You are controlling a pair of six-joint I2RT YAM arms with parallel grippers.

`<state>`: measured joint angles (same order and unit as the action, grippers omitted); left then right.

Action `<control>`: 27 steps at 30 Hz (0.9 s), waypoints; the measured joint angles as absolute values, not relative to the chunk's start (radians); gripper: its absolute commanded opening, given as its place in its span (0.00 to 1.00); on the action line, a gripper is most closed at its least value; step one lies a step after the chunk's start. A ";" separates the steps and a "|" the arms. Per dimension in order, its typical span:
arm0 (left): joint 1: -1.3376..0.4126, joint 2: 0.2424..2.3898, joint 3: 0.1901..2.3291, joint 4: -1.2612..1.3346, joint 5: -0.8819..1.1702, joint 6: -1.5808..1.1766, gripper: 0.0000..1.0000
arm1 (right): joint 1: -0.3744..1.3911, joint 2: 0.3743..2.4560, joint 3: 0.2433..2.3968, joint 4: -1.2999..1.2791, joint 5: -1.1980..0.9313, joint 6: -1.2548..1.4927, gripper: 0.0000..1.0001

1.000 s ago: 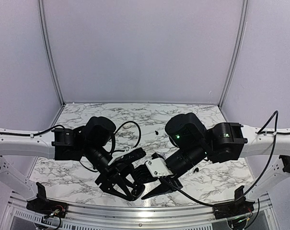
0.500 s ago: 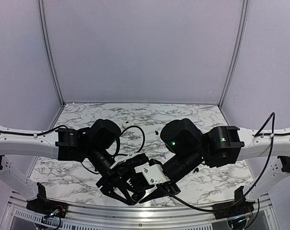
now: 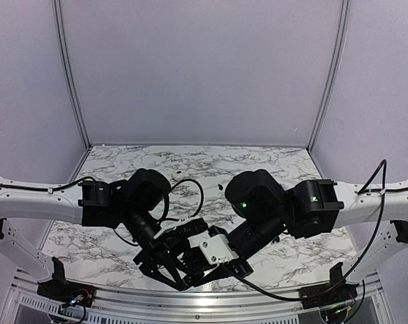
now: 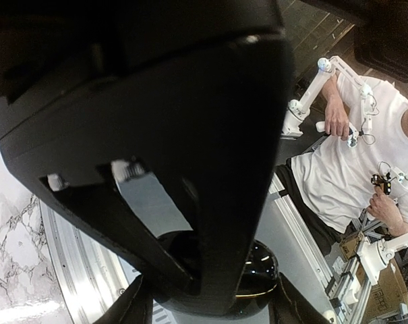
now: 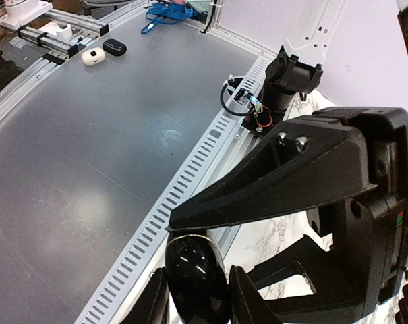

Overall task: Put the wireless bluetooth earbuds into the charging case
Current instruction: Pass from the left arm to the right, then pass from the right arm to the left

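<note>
Pinching the glossy black charging case (image 4: 256,268) in the left gripper (image 4: 207,307) at the near edge, with the right gripper (image 5: 198,298) hugging its flanks too. Farther back on the marble table (image 3: 271,162), well apart: a white earbud (image 3: 177,174) beside the left arm, a dark earbud (image 3: 219,184) nearer the right. Calls for a reach away, toward the far side.

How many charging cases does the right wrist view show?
3: a glossy black case bottom centre, a white case and a second black case together at top left. Others may be hidden.
</note>
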<state>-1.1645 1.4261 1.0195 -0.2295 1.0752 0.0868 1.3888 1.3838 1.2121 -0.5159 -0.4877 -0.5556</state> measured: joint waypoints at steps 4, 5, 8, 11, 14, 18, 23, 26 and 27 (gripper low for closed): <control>-1.164 1.426 1.019 -0.230 1.073 0.090 0.52 | 1.390 1.384 1.212 -0.515 -0.487 -0.556 0.04; -1.164 1.426 1.019 -0.231 1.073 0.091 0.54 | 1.390 1.384 1.212 -0.515 -0.484 -0.556 0.02; -1.164 1.426 1.019 -0.234 1.068 0.094 0.63 | 1.391 1.382 1.209 -0.514 -0.470 -0.555 0.00; -1.164 1.421 1.019 -0.235 1.039 0.101 0.72 | 1.394 1.378 1.207 -0.514 -0.447 -0.542 0.00; -1.150 1.394 1.018 -0.236 0.999 0.110 0.82 | 1.394 1.378 1.205 -0.516 -0.424 -0.524 0.00; -1.119 1.331 1.009 -0.233 0.949 0.121 0.90 | 1.394 1.369 1.195 -0.514 -0.398 -0.516 0.00; -1.075 1.222 0.962 -0.226 0.833 0.126 0.99 | 1.360 1.341 1.165 -0.505 -0.365 -0.485 0.00; -1.027 1.126 0.892 -0.157 0.713 0.088 0.99 | 1.269 1.315 1.154 -0.469 -0.360 -0.435 0.00; -1.017 1.097 0.865 -0.124 0.679 0.070 0.99 | 1.243 1.306 1.152 -0.455 -0.356 -0.418 0.00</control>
